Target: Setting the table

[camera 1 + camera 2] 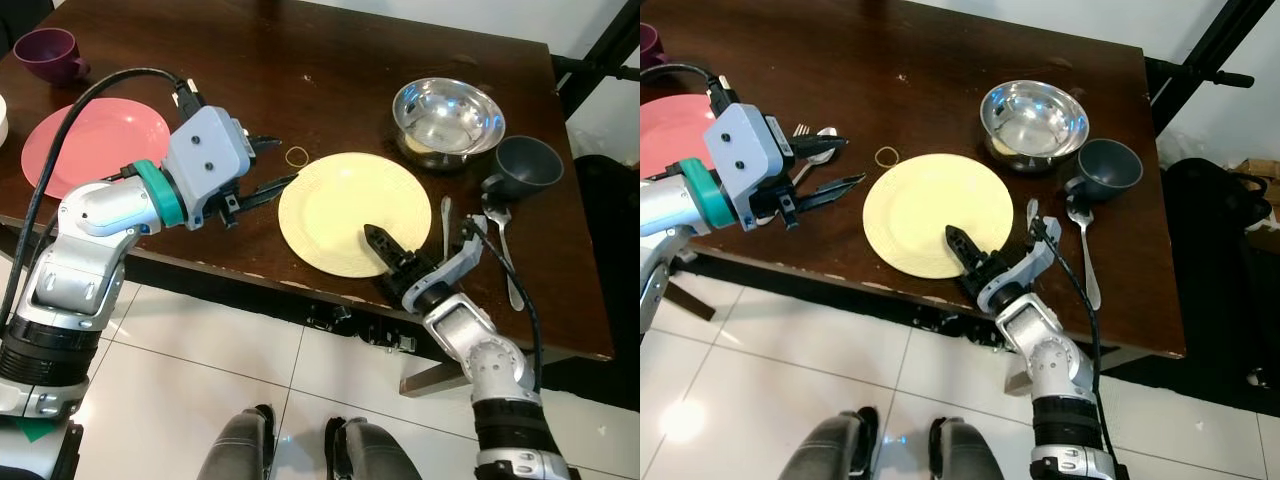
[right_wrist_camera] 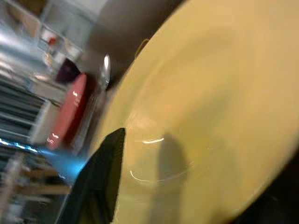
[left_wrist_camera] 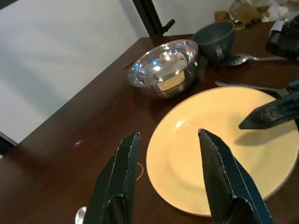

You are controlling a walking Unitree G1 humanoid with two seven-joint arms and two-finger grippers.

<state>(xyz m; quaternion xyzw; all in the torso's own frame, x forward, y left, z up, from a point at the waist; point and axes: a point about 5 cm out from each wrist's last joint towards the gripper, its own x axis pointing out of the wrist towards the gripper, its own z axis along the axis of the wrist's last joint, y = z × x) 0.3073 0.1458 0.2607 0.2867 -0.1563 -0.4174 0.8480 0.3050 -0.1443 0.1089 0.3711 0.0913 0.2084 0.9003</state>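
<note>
Pale yellow and round, the plate (image 1: 345,205) lies flat near the dark desk's (image 1: 300,60) front edge. The right gripper (image 1: 385,245) rests over its rim, jaws' state unclear. The left gripper (image 1: 270,165) hovers beside it, jaws apart.

Plates: two, one yellow plate (image 1: 352,210) and one pink plate (image 1: 95,145). Cups: two, one purple cup (image 1: 48,52) and one grey cup (image 1: 528,165). Steel bowl (image 1: 447,120): one. Rubber band (image 1: 297,155): one, at 10 o'clock from the yellow plate.
</note>
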